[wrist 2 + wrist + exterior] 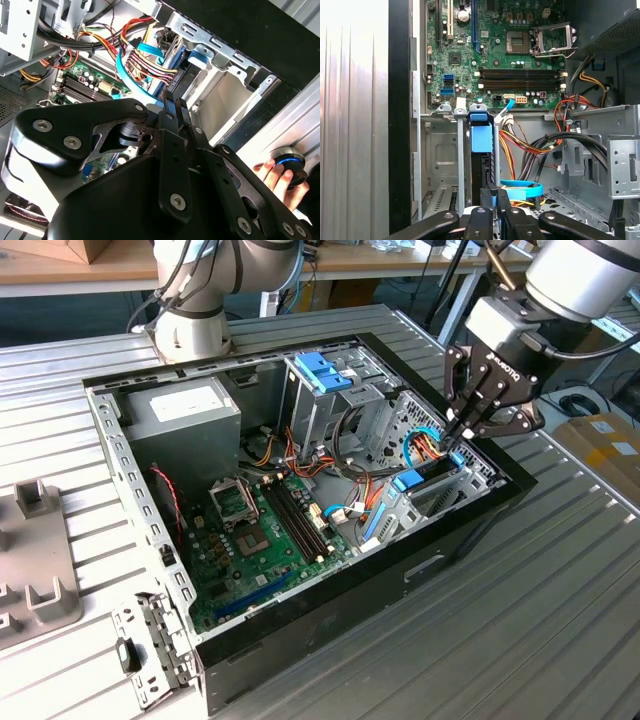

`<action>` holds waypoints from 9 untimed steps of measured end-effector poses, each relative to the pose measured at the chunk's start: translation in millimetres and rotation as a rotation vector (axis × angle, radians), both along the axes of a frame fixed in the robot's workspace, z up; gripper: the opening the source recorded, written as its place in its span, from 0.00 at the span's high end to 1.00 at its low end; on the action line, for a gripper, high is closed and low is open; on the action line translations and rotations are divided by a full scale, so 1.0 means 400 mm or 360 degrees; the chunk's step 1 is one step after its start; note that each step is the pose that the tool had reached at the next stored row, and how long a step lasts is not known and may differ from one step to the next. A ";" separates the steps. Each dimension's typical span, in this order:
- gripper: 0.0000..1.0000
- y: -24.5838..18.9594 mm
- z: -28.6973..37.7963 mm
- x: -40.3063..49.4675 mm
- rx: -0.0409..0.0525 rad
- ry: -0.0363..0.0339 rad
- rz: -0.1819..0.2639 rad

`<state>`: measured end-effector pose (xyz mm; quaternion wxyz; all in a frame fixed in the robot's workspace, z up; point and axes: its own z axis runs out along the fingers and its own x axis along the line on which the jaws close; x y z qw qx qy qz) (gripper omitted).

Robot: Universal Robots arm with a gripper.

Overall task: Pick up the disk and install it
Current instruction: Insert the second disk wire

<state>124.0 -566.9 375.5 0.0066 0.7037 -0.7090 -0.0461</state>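
We're deep in the install step: gripper (458, 439) is clenched on the disk's (481, 165) top edge, and the disk stands on edge in the bay (442, 155) straight below the fingers. Looks mostly seated, so we'd guess a final straight push down, keeping off the cables (530, 147) right beside.

A robotics lab: opened computer case (300, 490) on a ribbed metal table (560, 590), workbenches (70, 265) behind.

The arm (585, 275) was light grey, round-jointed, with black cables trailing. Its gripper (457, 432) was matte black, built of flat linked bars fastened with silver screws (177, 201).
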 end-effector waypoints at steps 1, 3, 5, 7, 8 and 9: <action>0.84 -0.002 -0.001 0.000 0.0000 0.0000 0.0000; 0.84 -0.004 -0.002 0.000 0.0000 0.0000 0.0000; 0.84 -0.005 -0.002 0.000 0.0000 0.0000 0.0000; 0.84 -0.006 -0.003 0.000 0.0000 0.0000 0.0000; 0.84 -0.007 -0.004 0.000 0.0000 0.0000 0.0000; 0.84 -0.007 -0.004 0.000 0.0000 0.0000 0.0000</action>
